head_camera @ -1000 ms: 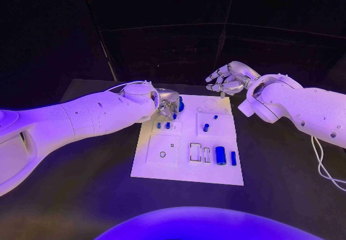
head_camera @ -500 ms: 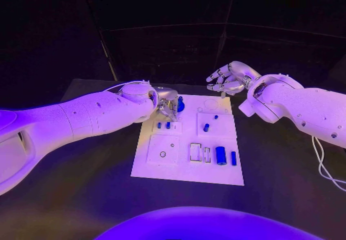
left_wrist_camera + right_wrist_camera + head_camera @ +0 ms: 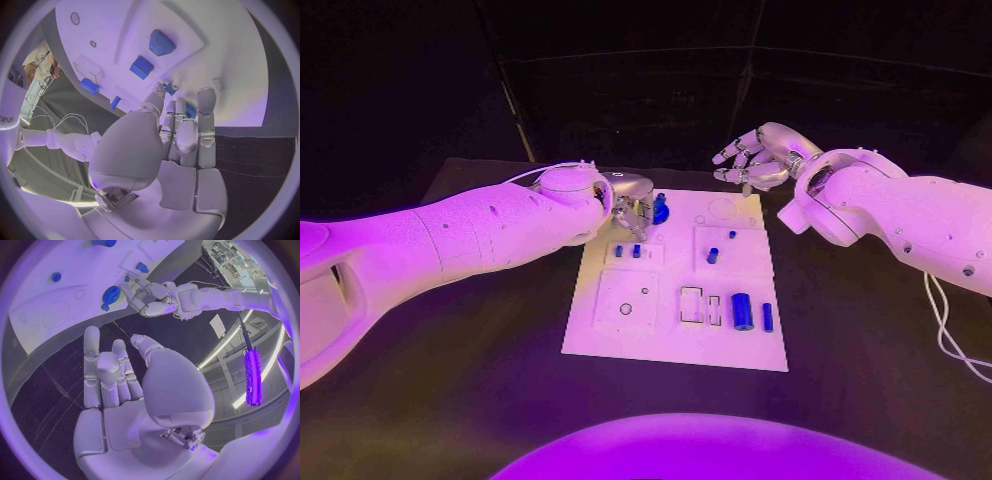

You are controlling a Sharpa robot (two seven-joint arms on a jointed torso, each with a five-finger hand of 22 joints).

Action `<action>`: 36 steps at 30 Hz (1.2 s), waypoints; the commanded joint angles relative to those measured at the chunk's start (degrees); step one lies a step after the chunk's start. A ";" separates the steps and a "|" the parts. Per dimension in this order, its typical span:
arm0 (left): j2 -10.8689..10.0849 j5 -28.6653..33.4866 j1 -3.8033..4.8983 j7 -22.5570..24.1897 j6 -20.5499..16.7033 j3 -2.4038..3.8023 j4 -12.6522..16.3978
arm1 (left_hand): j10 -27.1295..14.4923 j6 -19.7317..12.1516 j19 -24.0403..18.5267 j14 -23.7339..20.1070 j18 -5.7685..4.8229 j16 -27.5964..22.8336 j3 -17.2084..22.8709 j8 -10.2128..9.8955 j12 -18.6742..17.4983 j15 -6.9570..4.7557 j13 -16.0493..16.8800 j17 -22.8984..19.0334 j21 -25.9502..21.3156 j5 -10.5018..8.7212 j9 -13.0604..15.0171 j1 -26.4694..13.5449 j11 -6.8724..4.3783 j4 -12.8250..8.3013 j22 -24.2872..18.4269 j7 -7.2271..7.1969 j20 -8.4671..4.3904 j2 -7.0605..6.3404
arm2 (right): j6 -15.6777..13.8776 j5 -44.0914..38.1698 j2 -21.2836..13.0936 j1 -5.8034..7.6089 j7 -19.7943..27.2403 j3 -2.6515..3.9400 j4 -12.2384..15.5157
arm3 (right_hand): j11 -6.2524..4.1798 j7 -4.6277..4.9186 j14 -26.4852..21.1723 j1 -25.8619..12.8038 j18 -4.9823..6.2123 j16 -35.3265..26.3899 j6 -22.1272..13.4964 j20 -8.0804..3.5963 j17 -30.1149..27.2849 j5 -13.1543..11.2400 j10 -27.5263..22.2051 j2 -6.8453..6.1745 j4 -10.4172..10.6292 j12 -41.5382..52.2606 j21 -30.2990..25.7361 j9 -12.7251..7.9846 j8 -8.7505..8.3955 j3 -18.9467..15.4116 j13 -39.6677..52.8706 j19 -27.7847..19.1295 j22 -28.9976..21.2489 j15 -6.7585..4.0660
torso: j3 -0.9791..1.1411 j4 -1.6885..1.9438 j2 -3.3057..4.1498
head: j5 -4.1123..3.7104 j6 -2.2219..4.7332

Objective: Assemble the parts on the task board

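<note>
the left robot hand (image 3: 635, 205) covers part of the round blue part (image 3: 659, 210); contact cannot be told

The silver left hand (image 3: 635, 207) and its white arm (image 3: 459, 235) crowd the far left corner of the flat white task board (image 3: 661, 345), beside the round blue part (image 3: 661, 210) there. The silver right hand (image 3: 754, 160) hangs off the far right corner, apart from the board. Small upright blue pegs (image 3: 627, 251) and a blue cylinder (image 3: 741, 311) stud the board's middle and right, while its near left stretch and the black table (image 3: 488, 390) lie open.
</note>
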 commanded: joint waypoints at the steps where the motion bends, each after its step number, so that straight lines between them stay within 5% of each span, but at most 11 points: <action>1: -0.05 -0.32 0.07 4.27 -0.36 0.01 0.11 | -0.93 -0.70 -0.88 -0.99 -0.05 -0.51 0.98 -0.37 0.09 -0.09 -0.13 -1.25 -1.37 0.05 -0.11 2.82 0.09 -1.60 -0.78 -0.19 0.06 1.00 | -0.09 0.13 -0.01 0.10 0.47 0.04 0.03 | -0.31 -0.12 0.16 0.59 0.77 -0.06 0.28 0.21 0.07 0.17 0.00 0.04 0.27 0.30 -0.31 0.05 0.23 0.05 -0.07 0.38 -0.09 -0.20 | 0.00 -0.04 0.02 | -0.02 0.02; 6: -0.12 -0.32 0.07 5.88 0.82 -0.03 0.04 | -2.00 -0.87 -2.17 -2.20 0.20 -1.04 3.45 -0.49 -0.70 0.20 -0.73 -2.79 -2.95 0.06 -0.20 6.75 0.56 -4.04 -1.60 -0.02 0.21 2.35 | -0.08 0.13 -0.02 0.10 0.46 0.04 0.03 | -0.31 -0.12 0.16 0.59 0.77 -0.06 0.28 0.21 0.07 0.17 0.00 0.04 0.27 0.30 -0.31 0.05 0.23 0.05 -0.07 0.38 -0.09 -0.20 | -0.02 -0.05 0.00 | -0.07 0.00; 13: -0.45 -0.33 0.07 6.59 1.91 -0.18 -0.24 | -2.18 -0.47 -3.12 -2.98 0.24 -1.06 5.16 -0.36 -1.30 0.64 -1.40 -3.23 -3.32 0.05 -0.22 7.44 1.02 -5.36 -1.44 0.25 0.52 2.64 | -0.08 0.13 -0.05 0.10 0.46 0.04 0.03 | -0.31 -0.12 0.16 0.59 0.77 -0.06 0.28 0.21 0.07 0.17 0.00 0.04 0.27 0.30 -0.31 0.05 0.23 0.05 -0.07 0.38 -0.09 -0.20 | -0.01 0.00 0.01 | -0.19 0.00; 25: -0.77 -0.33 0.07 7.15 1.13 -0.23 -0.50 | -3.78 -0.91 -4.14 -3.86 0.36 -1.07 3.85 -0.69 -2.33 1.48 -2.37 -4.42 -4.35 0.02 -0.45 2.13 1.86 -4.00 -1.70 0.23 1.28 0.50 | -0.04 0.13 0.01 0.10 0.50 0.04 -0.06 | -0.31 -0.12 0.16 0.59 0.77 -0.06 0.28 0.21 0.07 0.17 0.00 0.04 0.27 0.30 -0.31 0.05 0.23 0.05 -0.07 0.38 -0.09 -0.20 | -0.04 0.01 0.03 | -0.21 0.16; 36: -1.27 -0.32 0.07 8.06 -1.52 -0.21 -0.34 | -5.93 -1.71 -4.19 -4.26 0.46 -1.11 3.62 -1.10 -2.75 1.88 -2.82 -5.08 -4.58 0.03 -0.66 1.57 2.34 -4.22 -1.68 0.26 1.76 0.01 | -0.04 0.13 -0.01 0.09 0.54 0.04 -0.07 | -0.31 -0.12 0.16 0.59 0.77 -0.06 0.28 0.21 0.07 0.17 0.00 0.04 0.27 0.30 -0.31 0.05 0.23 0.05 -0.07 0.38 -0.09 -0.20 | -0.01 -0.03 0.00 | -0.26 0.16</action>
